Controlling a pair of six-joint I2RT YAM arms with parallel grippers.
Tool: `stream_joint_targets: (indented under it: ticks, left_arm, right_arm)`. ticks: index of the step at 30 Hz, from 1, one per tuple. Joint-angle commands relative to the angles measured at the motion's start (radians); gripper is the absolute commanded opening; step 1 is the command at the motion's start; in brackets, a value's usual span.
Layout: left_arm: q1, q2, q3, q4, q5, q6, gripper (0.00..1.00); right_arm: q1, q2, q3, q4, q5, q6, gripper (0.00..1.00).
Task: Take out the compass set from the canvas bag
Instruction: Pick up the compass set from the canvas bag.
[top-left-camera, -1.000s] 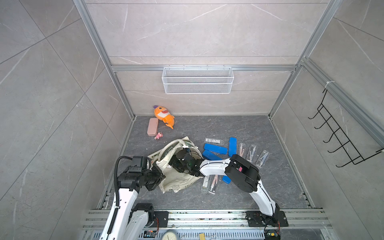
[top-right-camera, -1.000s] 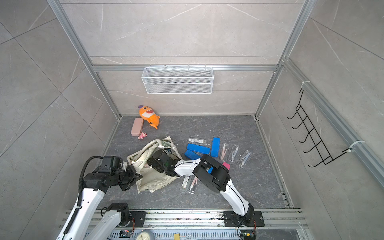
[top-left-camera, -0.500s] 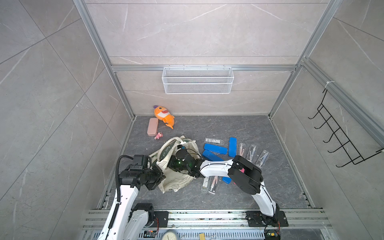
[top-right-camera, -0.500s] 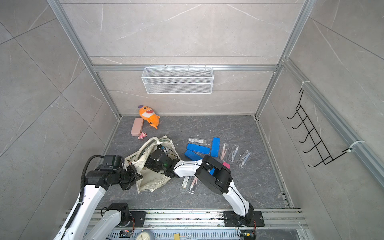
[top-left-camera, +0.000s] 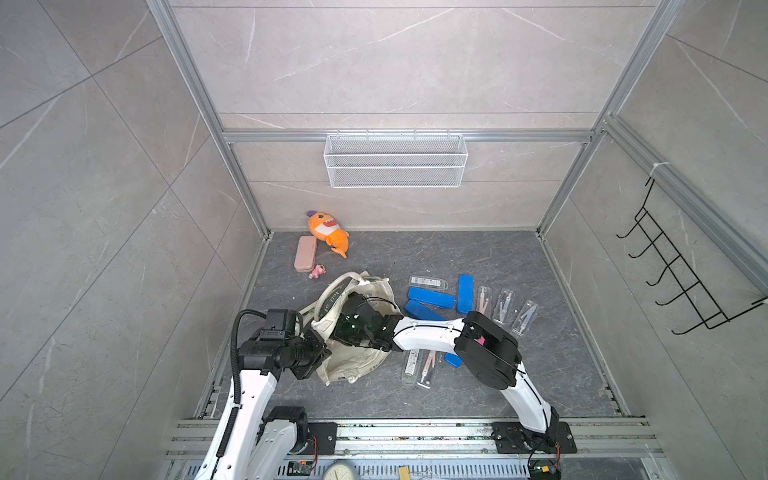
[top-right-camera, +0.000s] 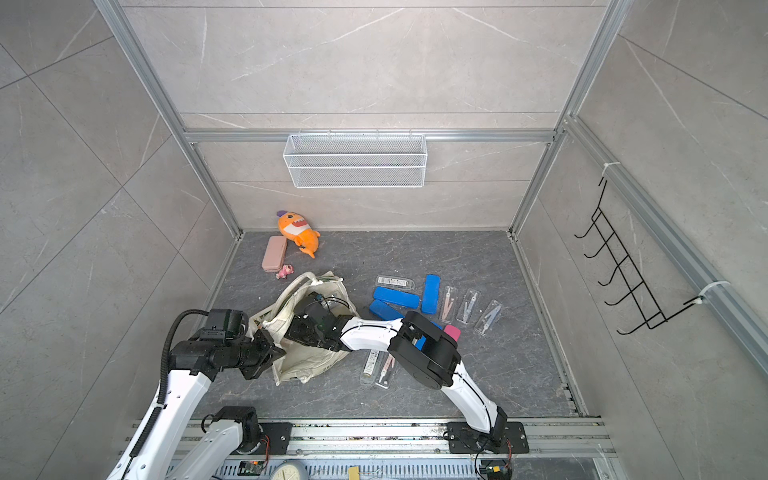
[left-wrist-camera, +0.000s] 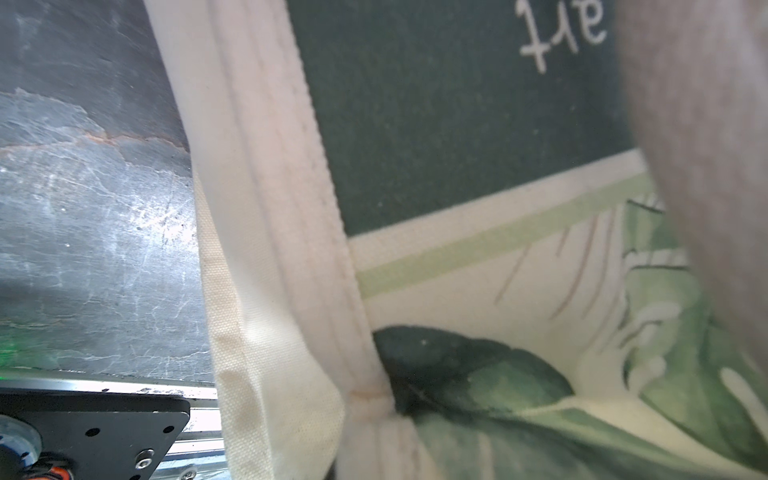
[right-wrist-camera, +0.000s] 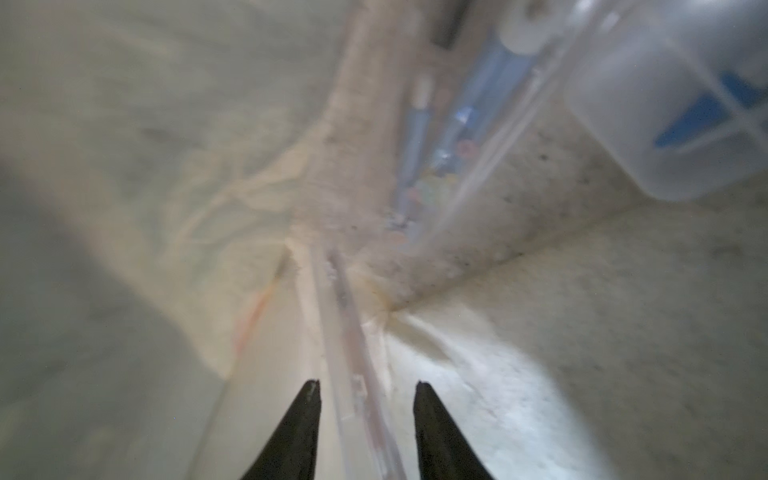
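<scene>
The canvas bag (top-left-camera: 353, 361) (top-right-camera: 303, 357) lies crumpled at the front left of the floor, its mouth held up. My left gripper (top-left-camera: 322, 353) (top-right-camera: 276, 351) is shut on the bag's near left edge; in the left wrist view the cream seam (left-wrist-camera: 266, 208) and green print fill the picture and hide the fingers. My right arm's wrist (top-left-camera: 361, 326) reaches into the mouth, fingertips hidden from above. Inside, my right gripper (right-wrist-camera: 365, 386) is open, its jaws on either side of a thin clear compass set case (right-wrist-camera: 353, 365) seen edge-on, apart from it. A second clear case (right-wrist-camera: 673, 108) lies deeper in.
Right of the bag on the floor lie blue cases (top-left-camera: 430, 297), clear compass cases (top-left-camera: 505, 305) and two more clear cases (top-left-camera: 419, 365). An orange plush (top-left-camera: 326, 230), a pink case (top-left-camera: 305, 253) and a small pink toy (top-left-camera: 316, 271) sit at the back left. A wire basket (top-left-camera: 395, 160) hangs on the back wall.
My right gripper has pushed a little further into the bag and its jaws have narrowed. The bag's mouth and handle have shifted a little. The left gripper has stayed shut on the cloth.
</scene>
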Motion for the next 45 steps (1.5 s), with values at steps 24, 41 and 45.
stream_joint_targets:
  ticks: [24,41,45]
  left_arm:
    - [-0.004,0.013,0.042,-0.002,0.035,-0.016,0.00]
    - [-0.001,0.115,0.099,0.072,0.039,-0.038,0.00]
    - [-0.002,0.152,0.131,0.084,0.032,-0.033,0.00]
  right_arm:
    - [0.004,-0.311,-0.166,-0.158,-0.009,-0.111,0.08]
    - [-0.041,-1.013,-0.553,-0.534,0.054,-0.277,0.07]
    - [-0.087,-1.138,-0.586,-0.604,0.100,-0.276,0.08]
